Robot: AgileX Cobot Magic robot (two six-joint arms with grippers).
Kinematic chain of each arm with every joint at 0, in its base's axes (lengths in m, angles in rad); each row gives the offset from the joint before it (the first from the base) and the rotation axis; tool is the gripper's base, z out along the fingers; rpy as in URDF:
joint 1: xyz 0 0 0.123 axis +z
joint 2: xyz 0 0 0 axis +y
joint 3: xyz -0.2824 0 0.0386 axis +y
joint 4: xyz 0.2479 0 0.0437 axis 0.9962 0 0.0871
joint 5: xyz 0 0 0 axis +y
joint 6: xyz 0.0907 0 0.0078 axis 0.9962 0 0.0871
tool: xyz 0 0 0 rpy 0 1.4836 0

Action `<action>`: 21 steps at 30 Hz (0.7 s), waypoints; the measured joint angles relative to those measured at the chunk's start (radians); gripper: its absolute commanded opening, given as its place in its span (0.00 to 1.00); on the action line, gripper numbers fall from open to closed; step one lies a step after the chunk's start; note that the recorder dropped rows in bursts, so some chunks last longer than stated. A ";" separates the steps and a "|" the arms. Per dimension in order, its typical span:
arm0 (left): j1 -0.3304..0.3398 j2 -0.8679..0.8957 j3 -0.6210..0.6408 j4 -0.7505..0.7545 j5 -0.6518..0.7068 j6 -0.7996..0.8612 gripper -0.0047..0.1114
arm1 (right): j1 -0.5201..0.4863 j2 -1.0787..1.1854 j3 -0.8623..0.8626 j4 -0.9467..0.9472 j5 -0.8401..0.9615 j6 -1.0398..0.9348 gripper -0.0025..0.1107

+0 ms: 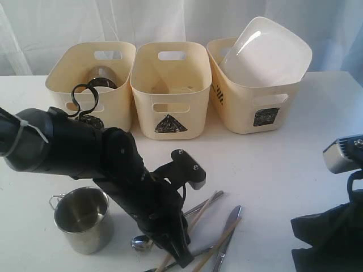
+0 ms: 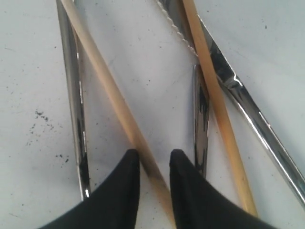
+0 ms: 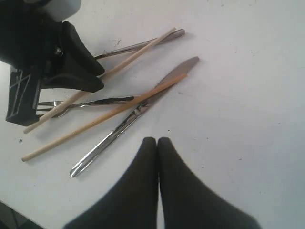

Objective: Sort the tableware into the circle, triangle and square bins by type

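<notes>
My left gripper (image 2: 151, 160) is down on the table among the loose cutlery at the front, open, its fingers either side of a wooden chopstick (image 2: 109, 86) that lies on the table. A second chopstick (image 2: 214, 95) rests across the steel knife (image 2: 243, 102). A fork (image 3: 86, 102) and a spoon (image 1: 142, 242) lie beside them. A steel mug (image 1: 85, 218) stands to the left of the arm. My right gripper (image 3: 157, 140) hovers shut and empty near the knife (image 3: 138, 112). The triangle bin (image 1: 170, 90) is in the middle; the square bin (image 1: 249, 102) holds the white plate (image 1: 266, 51).
The left bin (image 1: 85, 68) holds a steel vessel (image 1: 102, 76); my left arm (image 1: 85, 147) covers most of its mark. All three bins stand in a row at the back of the white table (image 1: 272, 170). The right arm's body (image 1: 332, 238) fills the front right corner.
</notes>
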 measured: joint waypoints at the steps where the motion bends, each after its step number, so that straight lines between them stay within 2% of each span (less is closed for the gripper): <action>1: 0.000 0.000 0.000 0.000 0.000 0.000 0.29 | 0.000 0.000 0.000 -0.001 0.000 0.000 0.02; 21: 0.000 0.024 0.000 -0.008 -0.009 0.000 0.29 | 0.000 0.000 0.000 -0.001 0.000 0.000 0.02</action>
